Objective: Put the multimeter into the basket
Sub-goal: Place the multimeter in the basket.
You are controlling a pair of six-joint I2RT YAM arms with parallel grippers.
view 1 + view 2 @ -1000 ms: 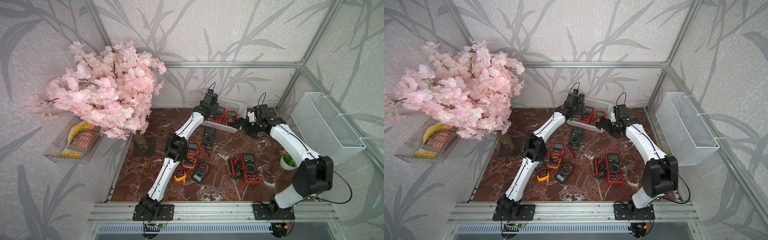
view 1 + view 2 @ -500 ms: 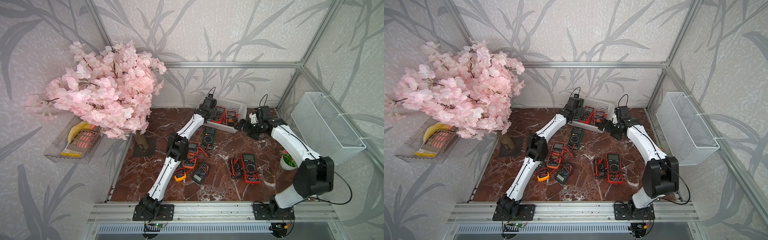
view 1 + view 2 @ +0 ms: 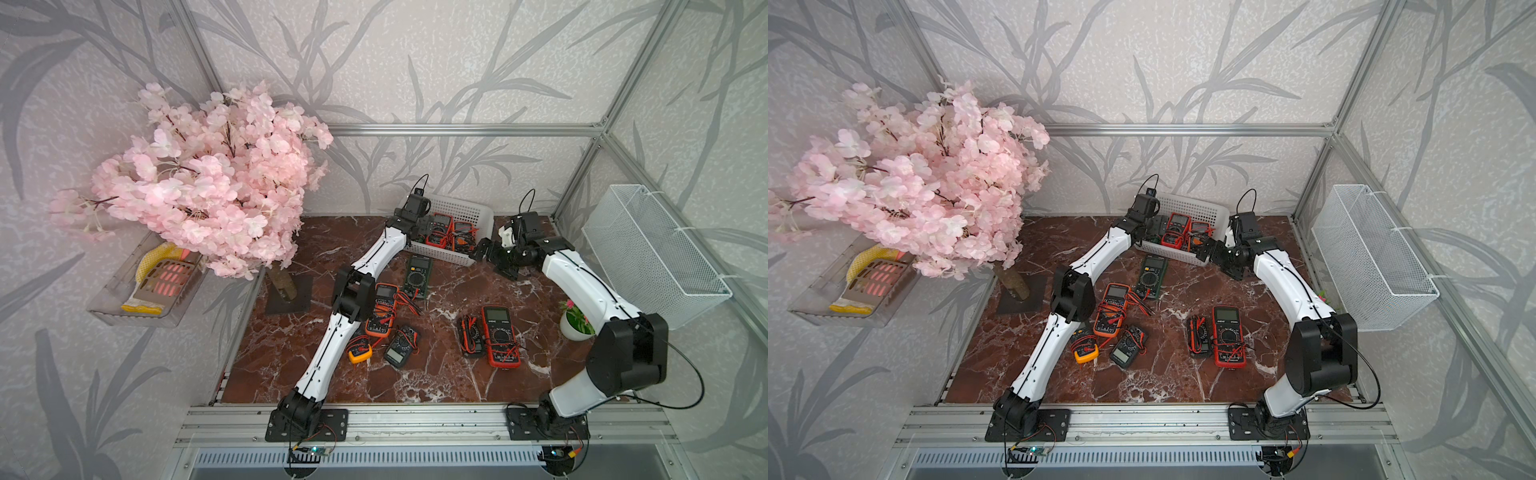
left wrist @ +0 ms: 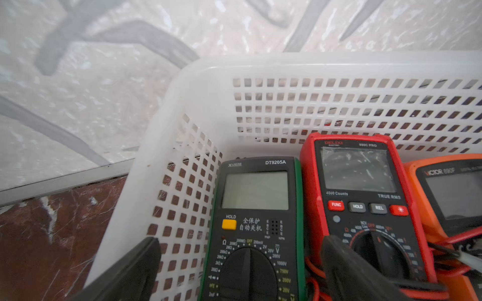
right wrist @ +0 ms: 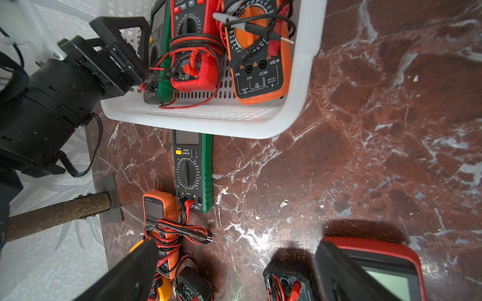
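White perforated plastic forms the basket [image 3: 469,212], which stands at the far edge of the red-brown marble tabletop [image 3: 311,249], a little to the right of its middle. Three meters lie inside it side by side, faces up. The DT9205A multimeter [image 4: 255,224], black with a green edge, is at the basket's left end, close to the side wall and touching the red multimeter [image 4: 365,187] next to it. The orange multimeter [image 4: 448,192] lies further toward the right end.

The left gripper [image 4: 241,242] hangs over the basket's left end. Its jaws are spread wide and grip nothing. In the left wrist view one finger [image 4: 125,271] is in front of the side wall and the other is over the red multimeter. The DT9205A multimeter lies between them with a gap on each side.

The right gripper [image 3: 492,259] hovers above the tabletop just beside the basket's near right corner. Its jaws are also spread apart and hold nothing.

A loose green multimeter [image 3: 417,271] lies on the marble just in front of the basket's near wall. Beside the left arm are an orange meter wrapped in leads [image 3: 380,309], a small yellow meter [image 3: 359,353] and a small dark meter [image 3: 400,348]. Toward the right edge a large red meter [image 3: 500,336] lies next to a small black meter [image 3: 469,336]. A pink blossom tree [image 3: 208,187] stands by the left edge, and a wire-mesh basket [image 3: 648,257] hangs on the right wall.
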